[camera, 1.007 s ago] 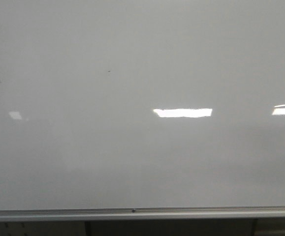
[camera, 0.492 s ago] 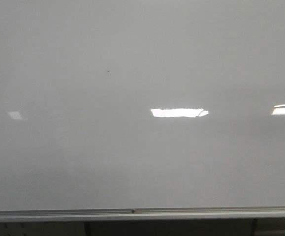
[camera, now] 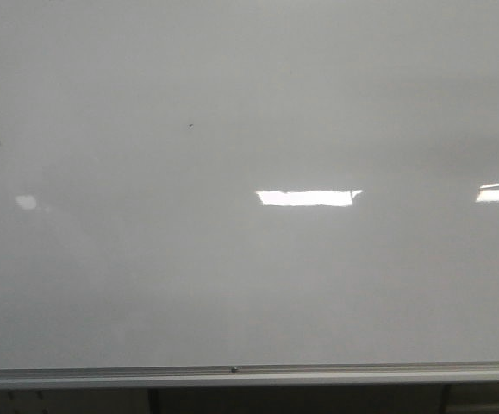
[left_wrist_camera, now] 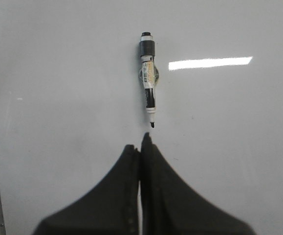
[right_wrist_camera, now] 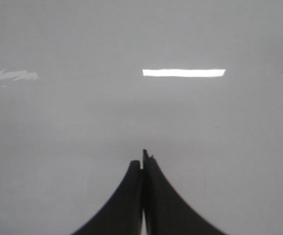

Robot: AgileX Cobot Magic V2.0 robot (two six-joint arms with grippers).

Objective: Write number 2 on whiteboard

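Glossy pale grey whiteboard (camera: 249, 259) is filling the whole front view, with a silver rail (camera: 249, 376) running along its lower edge and bright glare patches (camera: 308, 197) reflecting off it. No number 2 is showing anywhere on it; only a tiny dark speck (camera: 190, 126) is marking the surface, so the writing is judged not yet begun. In the left wrist view a black-and-white dry-erase marker (left_wrist_camera: 148, 78) is lying against the board, uncapped tip pointing toward the left gripper (left_wrist_camera: 142, 142), just beyond its fingertips and not touching them. That gripper is sitting with its fingers pressed together and nothing between them, lined up with the marker, probably as a prelude to picking it up. The right gripper (right_wrist_camera: 143, 157) is likewise pinched together on nothing, facing bare board, and is likely just waiting.
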